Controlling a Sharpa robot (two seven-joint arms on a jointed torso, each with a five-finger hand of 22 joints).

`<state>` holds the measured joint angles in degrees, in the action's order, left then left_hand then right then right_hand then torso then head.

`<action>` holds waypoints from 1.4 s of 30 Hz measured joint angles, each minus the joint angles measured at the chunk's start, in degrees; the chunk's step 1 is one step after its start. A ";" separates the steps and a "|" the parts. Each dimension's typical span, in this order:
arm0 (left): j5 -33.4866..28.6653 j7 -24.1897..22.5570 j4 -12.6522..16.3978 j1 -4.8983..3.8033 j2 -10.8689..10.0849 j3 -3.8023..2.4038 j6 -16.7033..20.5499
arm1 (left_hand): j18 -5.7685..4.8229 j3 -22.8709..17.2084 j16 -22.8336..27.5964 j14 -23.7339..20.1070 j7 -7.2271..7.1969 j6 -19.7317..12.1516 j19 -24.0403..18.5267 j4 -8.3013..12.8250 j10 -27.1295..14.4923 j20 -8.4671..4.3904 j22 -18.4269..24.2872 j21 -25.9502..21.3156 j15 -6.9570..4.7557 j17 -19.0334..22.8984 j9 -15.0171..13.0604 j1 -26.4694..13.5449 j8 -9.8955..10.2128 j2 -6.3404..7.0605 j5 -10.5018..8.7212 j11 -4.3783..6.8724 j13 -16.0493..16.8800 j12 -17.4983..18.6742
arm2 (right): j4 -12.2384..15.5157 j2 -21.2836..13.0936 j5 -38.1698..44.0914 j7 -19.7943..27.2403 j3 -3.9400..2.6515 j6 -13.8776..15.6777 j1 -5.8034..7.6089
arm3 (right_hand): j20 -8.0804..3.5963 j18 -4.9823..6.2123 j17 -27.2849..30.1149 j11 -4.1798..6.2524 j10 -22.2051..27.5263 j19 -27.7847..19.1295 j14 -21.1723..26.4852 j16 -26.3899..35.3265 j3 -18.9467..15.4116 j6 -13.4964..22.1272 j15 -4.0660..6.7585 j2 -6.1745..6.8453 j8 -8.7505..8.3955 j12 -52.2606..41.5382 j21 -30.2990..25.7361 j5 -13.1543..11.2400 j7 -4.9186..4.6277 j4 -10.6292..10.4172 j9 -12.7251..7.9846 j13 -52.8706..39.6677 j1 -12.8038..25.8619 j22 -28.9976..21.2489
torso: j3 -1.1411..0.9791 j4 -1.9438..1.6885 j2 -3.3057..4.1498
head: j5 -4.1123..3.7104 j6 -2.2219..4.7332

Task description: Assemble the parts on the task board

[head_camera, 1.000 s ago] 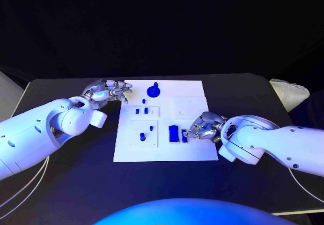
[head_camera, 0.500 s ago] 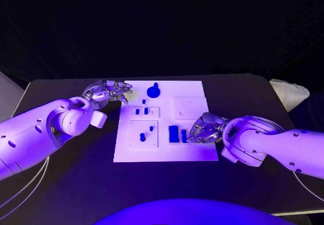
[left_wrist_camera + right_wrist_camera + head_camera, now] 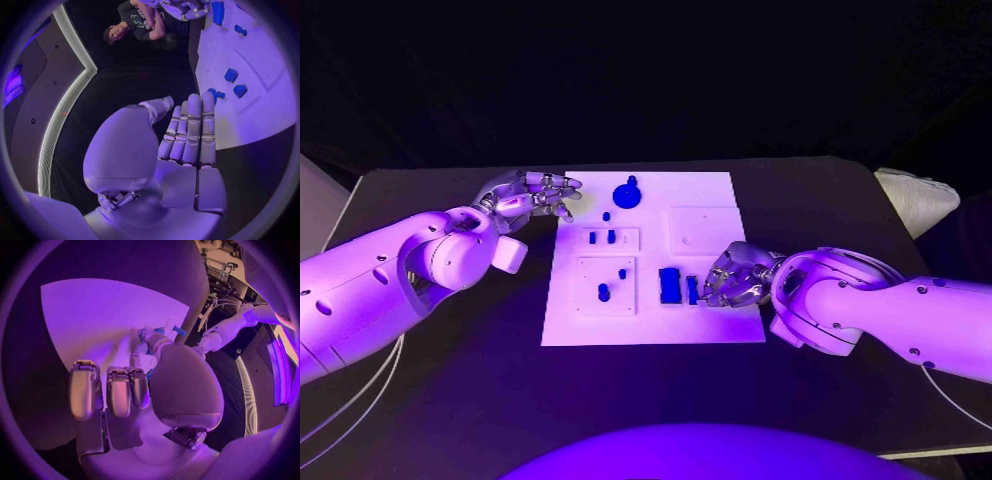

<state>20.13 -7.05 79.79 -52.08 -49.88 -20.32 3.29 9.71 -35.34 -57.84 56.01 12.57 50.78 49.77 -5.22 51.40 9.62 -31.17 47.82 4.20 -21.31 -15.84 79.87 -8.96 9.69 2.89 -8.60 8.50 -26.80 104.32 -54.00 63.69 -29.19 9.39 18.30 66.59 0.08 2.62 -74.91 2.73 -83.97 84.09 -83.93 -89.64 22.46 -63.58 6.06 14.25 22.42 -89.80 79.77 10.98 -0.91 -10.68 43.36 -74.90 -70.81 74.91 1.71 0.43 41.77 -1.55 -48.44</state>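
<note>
Head view puts the right hand [image 3: 734, 273], silver and many-fingered, at the middle right of the frame, on the right edge of the white flat task board [image 3: 718, 190]. Its fingers are curled down beside two upright blue block parts [image 3: 678, 287] in the board's lower middle; whether it pinches one I cannot tell, since the fingertips hide the contact. To do this step well, I judge the hand should close squarely on one block, lift it straight, and keep clear of its neighbour. The left hand [image 3: 531, 195], at the upper left of the frame just off the board's left edge, holds nothing, its fingers loosely curled and apart. Further out, a blue round knob part [image 3: 627, 193] stands near the board's top, with small blue peg parts [image 3: 600, 237] seated in raised white squares below it.
</note>
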 measured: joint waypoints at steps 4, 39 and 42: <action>0.00 0.00 0.00 0.00 0.00 0.00 -0.01 | 0.00 0.00 0.00 0.00 0.00 0.00 0.00 0.00 0.00 0.00 0.00 0.00 0.00 0.00 0.00 0.00 0.00 0.00 0.00 0.00 0.00 0.00 | -0.21 0.47 0.25 -0.47 -0.05 0.33 -0.13 | -0.18 0.00 0.00 0.02 0.02 -0.18 0.00 0.00 -0.23 0.00 0.00 -0.01 0.20 0.00 0.00 0.01 0.00 -0.23 0.10 0.00 0.02 0.00 | 0.01 -0.05 0.03 | 0.00 -0.14; 0.03 0.00 0.01 0.00 -0.01 -0.01 -0.10 | 0.00 0.00 0.00 0.00 0.00 0.00 0.00 0.00 0.00 0.00 0.00 0.00 0.00 0.02 -0.01 0.00 0.00 0.00 0.00 0.00 0.01 0.00 | -1.31 1.31 1.89 -1.89 -0.02 2.56 -0.50 | -0.38 0.00 0.00 0.23 -0.18 0.02 -0.20 0.00 -0.07 0.22 0.20 -0.77 1.31 0.00 0.21 1.57 0.21 -0.73 0.43 0.00 0.17 0.02 | 0.03 0.04 -0.05 | 0.08 -0.26; 0.03 -0.01 0.00 0.01 0.01 -0.01 -0.10 | 0.00 0.00 0.00 0.00 0.00 0.00 0.00 0.00 0.00 0.00 -0.01 0.00 0.00 0.02 -0.01 0.00 0.00 0.00 0.00 0.00 0.01 0.00 | -1.04 0.65 1.62 -1.42 -0.04 2.87 -0.52 | -0.38 0.00 0.00 0.23 -0.18 0.02 -0.20 0.00 -0.23 0.22 0.20 -0.77 1.31 0.00 0.20 1.89 0.21 -0.89 0.43 0.00 0.17 0.02 | 0.04 0.04 -0.09 | 0.11 -0.15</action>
<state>20.16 -7.06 79.79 -52.07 -49.87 -20.33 3.20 9.71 -35.34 -57.84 56.01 12.56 50.78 49.77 -5.22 51.40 9.62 -31.17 47.82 4.20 -21.29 -15.85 79.87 -8.96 9.69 2.89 -8.60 8.51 -26.80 103.28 -53.35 65.31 -30.60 9.35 21.17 66.08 -0.30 2.62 -74.91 2.95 -84.15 84.11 -84.13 -89.64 22.23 -63.36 6.26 13.48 23.73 -89.81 79.97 12.87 -0.69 -11.56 43.79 -74.90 -70.65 74.93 1.75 0.48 41.68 -1.44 -48.59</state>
